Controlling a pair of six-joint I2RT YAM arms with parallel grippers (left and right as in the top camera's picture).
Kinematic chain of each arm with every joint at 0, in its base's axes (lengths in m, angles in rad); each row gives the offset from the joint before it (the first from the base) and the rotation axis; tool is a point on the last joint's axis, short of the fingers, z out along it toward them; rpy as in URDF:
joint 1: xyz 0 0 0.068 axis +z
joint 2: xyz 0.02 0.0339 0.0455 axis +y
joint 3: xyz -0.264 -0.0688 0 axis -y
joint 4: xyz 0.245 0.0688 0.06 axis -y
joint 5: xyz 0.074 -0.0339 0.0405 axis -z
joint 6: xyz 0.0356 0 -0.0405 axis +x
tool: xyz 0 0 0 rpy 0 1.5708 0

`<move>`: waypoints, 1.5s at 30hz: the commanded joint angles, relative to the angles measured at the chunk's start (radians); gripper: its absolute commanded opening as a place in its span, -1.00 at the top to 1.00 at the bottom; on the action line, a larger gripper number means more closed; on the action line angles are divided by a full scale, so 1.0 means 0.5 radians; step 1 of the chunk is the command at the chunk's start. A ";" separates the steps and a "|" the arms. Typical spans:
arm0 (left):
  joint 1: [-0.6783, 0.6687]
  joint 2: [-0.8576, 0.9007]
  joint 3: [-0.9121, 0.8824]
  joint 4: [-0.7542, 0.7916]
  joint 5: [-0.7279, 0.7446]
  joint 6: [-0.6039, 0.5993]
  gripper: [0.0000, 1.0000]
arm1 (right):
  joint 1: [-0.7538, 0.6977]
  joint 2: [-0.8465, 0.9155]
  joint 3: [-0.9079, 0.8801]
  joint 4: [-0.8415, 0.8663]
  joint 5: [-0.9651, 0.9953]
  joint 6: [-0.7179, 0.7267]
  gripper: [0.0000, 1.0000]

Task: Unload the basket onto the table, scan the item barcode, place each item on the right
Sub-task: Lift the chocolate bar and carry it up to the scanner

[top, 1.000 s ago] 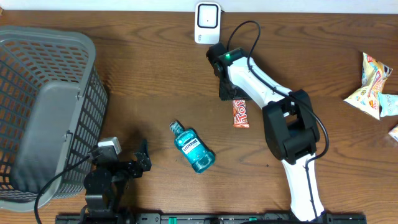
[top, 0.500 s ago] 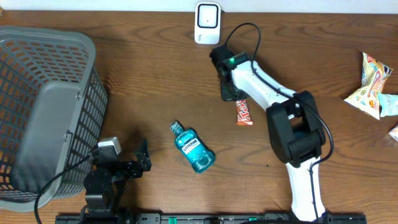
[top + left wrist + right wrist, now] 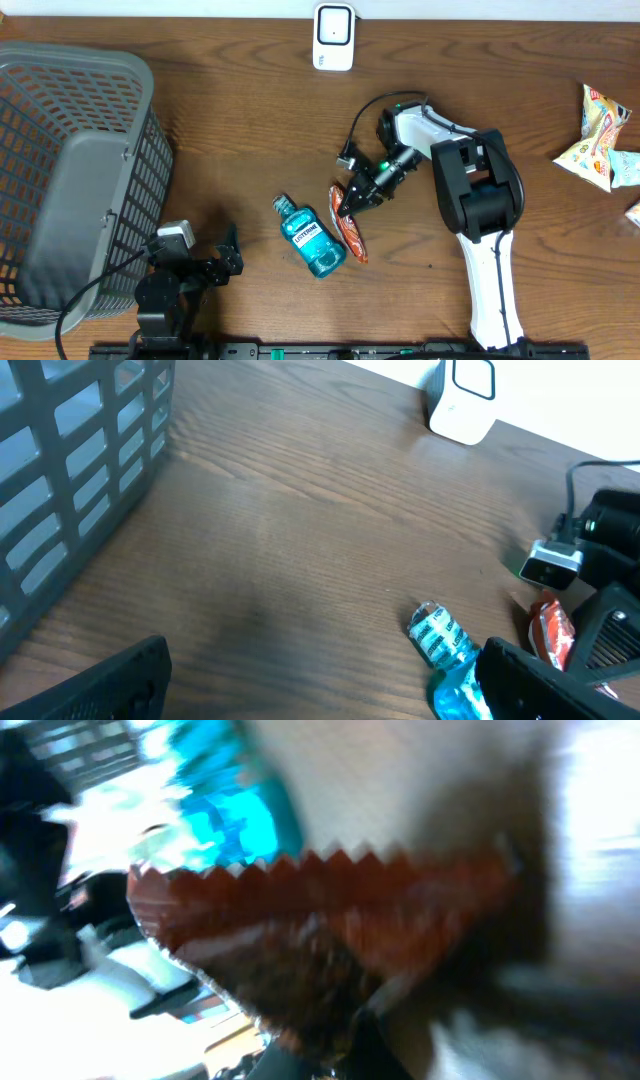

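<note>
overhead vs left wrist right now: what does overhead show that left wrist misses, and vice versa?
Only overhead: the snack packets at far right, the whole right arm, and the inside of the basket.
Only left wrist: no new object, just a close look at the left gripper, its jaws spread wide.
Both: the basket, the white scanner, the mouthwash bottle, and the red snack wrapper pinched in the right gripper.
</note>
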 commanded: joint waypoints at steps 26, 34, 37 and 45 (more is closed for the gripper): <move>-0.005 0.002 -0.028 -0.032 0.024 0.025 -0.96 | 0.063 -0.031 0.671 -0.279 -1.086 -1.659 0.97; -0.005 0.002 -0.028 -0.032 0.024 0.025 -0.96 | 0.184 -0.076 1.241 -0.351 -1.086 -1.650 0.97; -0.005 0.002 -0.028 -0.032 0.024 0.025 -0.96 | 0.222 -0.091 1.342 -0.378 -1.086 -1.650 0.97; -0.005 0.002 -0.028 -0.032 0.024 0.025 -0.96 | 0.275 -0.104 1.404 -0.148 -1.086 -1.652 0.97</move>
